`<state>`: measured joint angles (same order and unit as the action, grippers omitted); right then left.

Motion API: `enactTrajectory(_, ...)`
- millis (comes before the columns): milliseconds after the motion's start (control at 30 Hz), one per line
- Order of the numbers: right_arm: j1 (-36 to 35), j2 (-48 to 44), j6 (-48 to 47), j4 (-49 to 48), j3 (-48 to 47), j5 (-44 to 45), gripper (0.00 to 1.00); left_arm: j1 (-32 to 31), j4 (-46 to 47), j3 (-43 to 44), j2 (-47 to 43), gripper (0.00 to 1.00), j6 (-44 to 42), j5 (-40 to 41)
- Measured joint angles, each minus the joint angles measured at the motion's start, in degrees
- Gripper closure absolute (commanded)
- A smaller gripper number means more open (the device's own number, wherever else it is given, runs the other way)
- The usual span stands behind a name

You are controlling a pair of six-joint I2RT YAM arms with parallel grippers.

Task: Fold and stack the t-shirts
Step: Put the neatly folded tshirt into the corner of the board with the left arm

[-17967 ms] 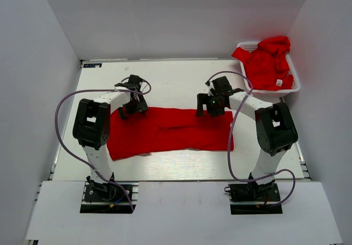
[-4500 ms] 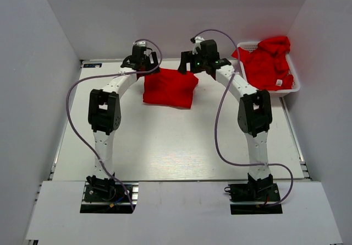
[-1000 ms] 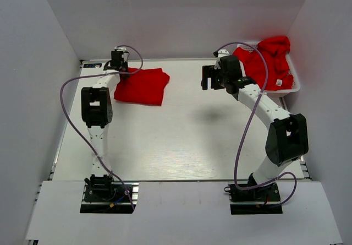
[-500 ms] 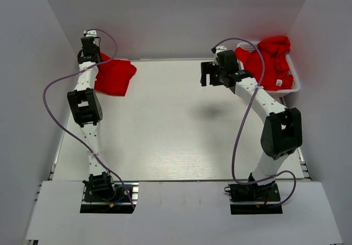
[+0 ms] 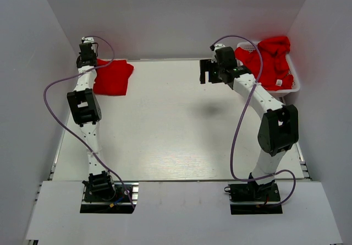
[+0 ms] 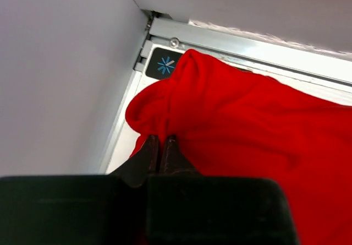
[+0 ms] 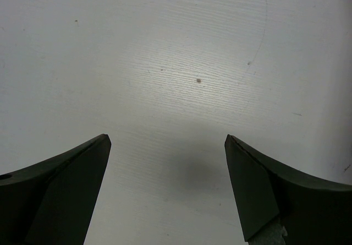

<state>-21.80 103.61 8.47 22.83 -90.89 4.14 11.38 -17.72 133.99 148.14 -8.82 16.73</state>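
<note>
By far-left corner (image 6: 158,29) — t-shirt (image 6: 247,135) in left claw (image 6: 160,146)

Table (image 5: 176,124): folded t-shirt (image 5: 113,79), white basket (image 5: 275,92)

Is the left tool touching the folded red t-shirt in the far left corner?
Touching. The left wrist view shows the left tool shut on a ridge of the folded t-shirt, cloth bunched right at its tips.

White arms (image 5: 93,140) with black joints (image 5: 84,106), purple cables (image 5: 236,36).
</note>
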Motion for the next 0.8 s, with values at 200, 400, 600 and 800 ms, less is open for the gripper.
enactTrajectory(200,0.0,1.0,0.1,0.7,-1.4,0.0,0.1,0.0,2.4,0.2,0.4,0.0,-0.5,1.1)
enactTrajectory(400,0.0,1.2,0.1,1.1,-1.6,-0.5,0.1,0.0,3.1,0.2,-0.1,0.0,0.7,-1.5)
enactTrajectory(600,0.0,0.9,0.1,0.6,-0.8,-1.4,0.1,-0.6,0.2,0.2,-2.4,0.0,3.3,-5.9)
enactTrajectory(800,0.0,-2.9,1.2,-2.1,5.9,-1.5,0.1,-3.3,-4.2,-9.5,-11.7,0.0,10.9,-12.3)
